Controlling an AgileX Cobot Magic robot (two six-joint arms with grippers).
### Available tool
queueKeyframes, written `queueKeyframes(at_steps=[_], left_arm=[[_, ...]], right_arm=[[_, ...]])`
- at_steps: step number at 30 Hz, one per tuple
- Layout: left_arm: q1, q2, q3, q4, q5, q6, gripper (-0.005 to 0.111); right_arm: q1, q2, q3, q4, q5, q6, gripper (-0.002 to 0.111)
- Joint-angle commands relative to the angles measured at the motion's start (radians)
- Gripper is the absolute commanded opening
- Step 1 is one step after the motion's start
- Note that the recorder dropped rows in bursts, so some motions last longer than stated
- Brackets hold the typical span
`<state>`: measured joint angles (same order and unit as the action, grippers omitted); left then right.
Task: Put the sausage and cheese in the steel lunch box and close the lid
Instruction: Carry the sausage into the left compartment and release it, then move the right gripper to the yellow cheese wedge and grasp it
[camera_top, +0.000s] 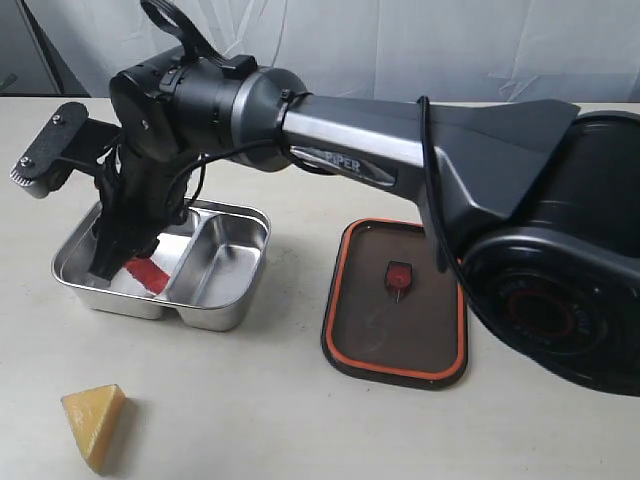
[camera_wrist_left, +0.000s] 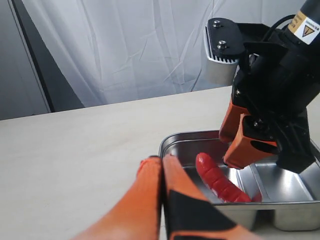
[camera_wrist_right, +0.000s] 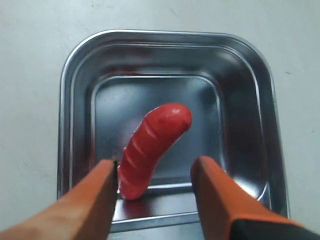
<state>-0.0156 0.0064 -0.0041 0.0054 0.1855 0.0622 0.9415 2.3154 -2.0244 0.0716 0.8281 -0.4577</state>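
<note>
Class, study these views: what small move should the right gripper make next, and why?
Probably lower the right gripper to grasp the sausage: its jaws stand open above the sausage, which lies in the steel lunch box, and the cheese lies outside it.

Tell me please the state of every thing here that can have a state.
steel lunch box: uncovered, one compartment empty
sausage: lying in its other compartment
cheese: on the table, outside the box
lid: off, flat on the table beside the box
right claw: open, above the sausage
left claw: shut, empty
</note>
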Motion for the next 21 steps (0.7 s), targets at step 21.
queueKeyframes(at_steps=[21], left_arm=[[-0.006, -0.006, 0.004, 0.001, -0.005, -0.001, 0.000]], right_arm=[[0.234, -0.056, -0.028, 0.057, 0.357, 0.562, 0.048]])
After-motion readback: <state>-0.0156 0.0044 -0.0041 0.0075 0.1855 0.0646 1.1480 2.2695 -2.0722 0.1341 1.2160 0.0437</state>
